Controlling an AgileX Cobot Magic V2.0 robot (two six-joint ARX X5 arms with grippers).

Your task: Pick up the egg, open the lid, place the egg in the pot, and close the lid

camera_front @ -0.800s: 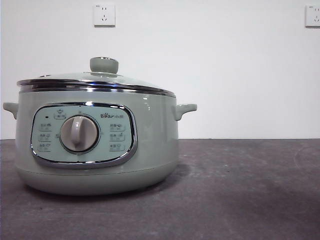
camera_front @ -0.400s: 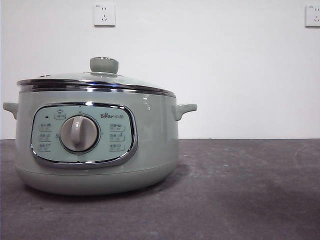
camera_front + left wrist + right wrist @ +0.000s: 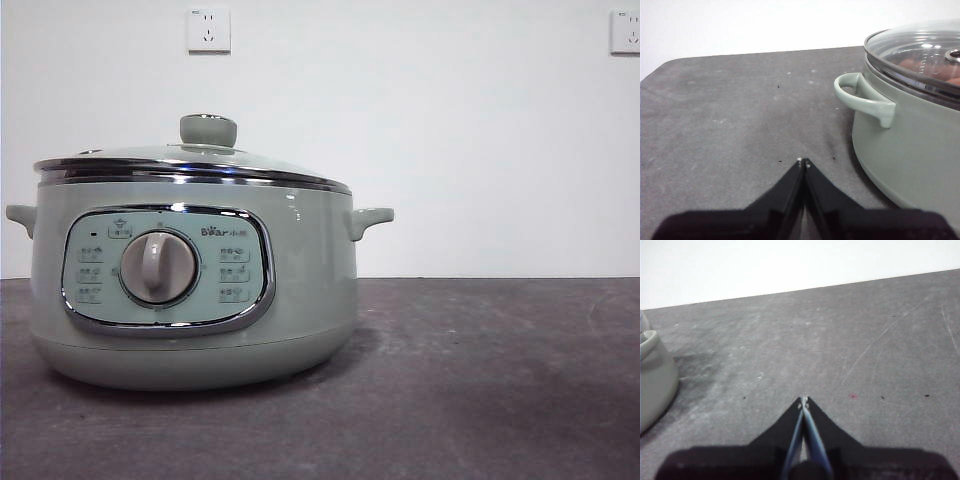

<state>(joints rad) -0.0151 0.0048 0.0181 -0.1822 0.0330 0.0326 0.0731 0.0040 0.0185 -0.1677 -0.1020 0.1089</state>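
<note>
Black left claw (image 3: 802, 161) closed, empty | right claw (image 3: 803, 400) closed, empty

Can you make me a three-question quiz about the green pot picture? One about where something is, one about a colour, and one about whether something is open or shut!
1. Where is the lid?
A. On top of the pot
B. Flat on the table
C. Held up in the air

2. What colour is the knob on the lid?
A. Bright red
B. Pale green
C. Black

3. How are the jaws of the left gripper?
A. Wide open
B. Closed on the pot's handle
C. Shut on nothing

Answers:
1. A: the lid's shiny rim sits all round the top of the pot.
2. B: the knob is the same pale green as the pot.
3. C: in the left wrist view the two black tips meet over the bare table, beside the pot and apart from its handle.
</note>
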